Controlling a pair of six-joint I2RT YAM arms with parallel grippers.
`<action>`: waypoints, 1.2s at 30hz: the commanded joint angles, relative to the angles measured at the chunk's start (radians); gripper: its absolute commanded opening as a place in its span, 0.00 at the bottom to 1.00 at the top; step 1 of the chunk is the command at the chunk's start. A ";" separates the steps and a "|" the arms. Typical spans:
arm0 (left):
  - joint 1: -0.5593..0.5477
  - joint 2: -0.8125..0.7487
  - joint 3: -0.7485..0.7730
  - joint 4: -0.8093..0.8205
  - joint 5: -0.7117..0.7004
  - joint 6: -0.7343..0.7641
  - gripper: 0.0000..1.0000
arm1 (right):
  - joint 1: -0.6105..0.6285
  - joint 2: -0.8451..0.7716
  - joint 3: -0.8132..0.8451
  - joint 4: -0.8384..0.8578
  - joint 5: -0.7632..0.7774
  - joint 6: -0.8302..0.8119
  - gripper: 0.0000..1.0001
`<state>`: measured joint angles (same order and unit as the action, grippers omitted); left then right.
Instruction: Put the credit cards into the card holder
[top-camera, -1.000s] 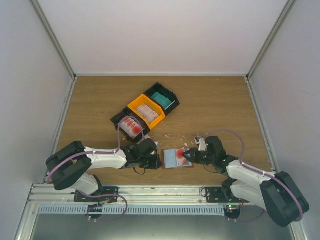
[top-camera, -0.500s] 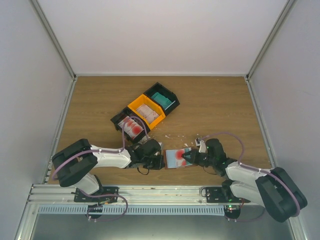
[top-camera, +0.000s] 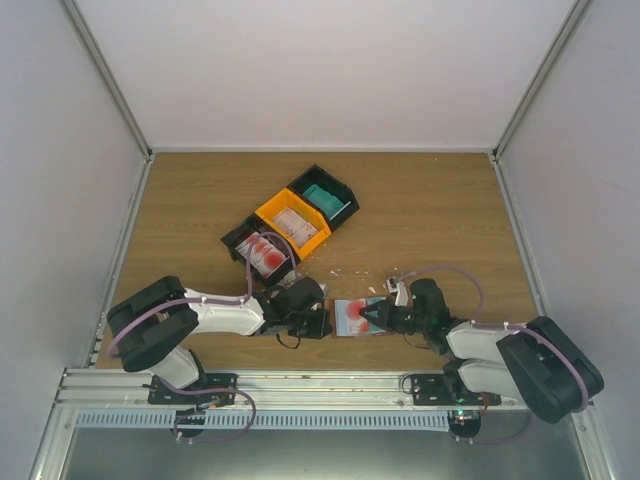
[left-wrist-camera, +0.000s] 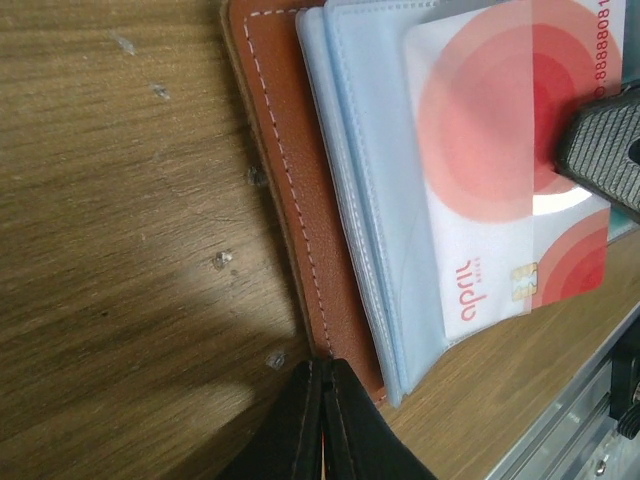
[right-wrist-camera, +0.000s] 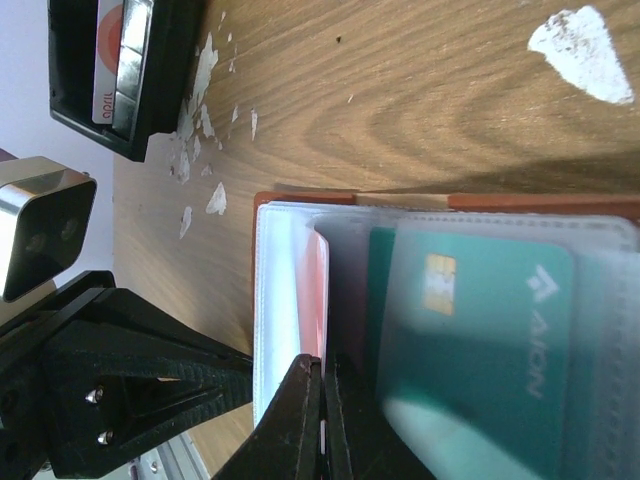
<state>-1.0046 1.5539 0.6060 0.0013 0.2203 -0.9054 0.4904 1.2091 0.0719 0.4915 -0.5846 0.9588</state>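
Left hand (left-wrist-camera: 322, 375), pinched shut, is touching the open card holder (left-wrist-camera: 290, 200) at its edge; right hand (right-wrist-camera: 322, 368), also shut, is pinching a red-marked card (left-wrist-camera: 480, 210) by its edge.

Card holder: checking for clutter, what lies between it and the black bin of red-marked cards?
White scraps on bare wood lie between the bin and the card holder, seen in the right wrist view.

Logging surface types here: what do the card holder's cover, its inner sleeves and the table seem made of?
Card holder cover: reddish-brown leather or imitation, matte, pale stitching along its edge. Inner sleeves: clear, flexible-looking plastic, faintly glossy; a card shows through. Table: wood-grain surface, likely laminate, low sheen.
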 joint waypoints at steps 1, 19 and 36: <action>-0.010 0.046 -0.003 -0.023 -0.028 0.014 0.06 | 0.032 0.027 -0.026 0.051 0.017 0.020 0.01; -0.010 0.076 0.006 -0.007 0.000 0.041 0.06 | 0.117 -0.233 0.004 -0.200 0.238 0.092 0.50; -0.010 0.093 0.010 -0.003 0.001 0.043 0.06 | 0.288 0.026 0.221 -0.437 0.388 0.028 0.48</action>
<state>-1.0054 1.6047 0.6319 0.0513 0.2527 -0.8795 0.7124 1.1656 0.2390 0.1780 -0.2741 1.0061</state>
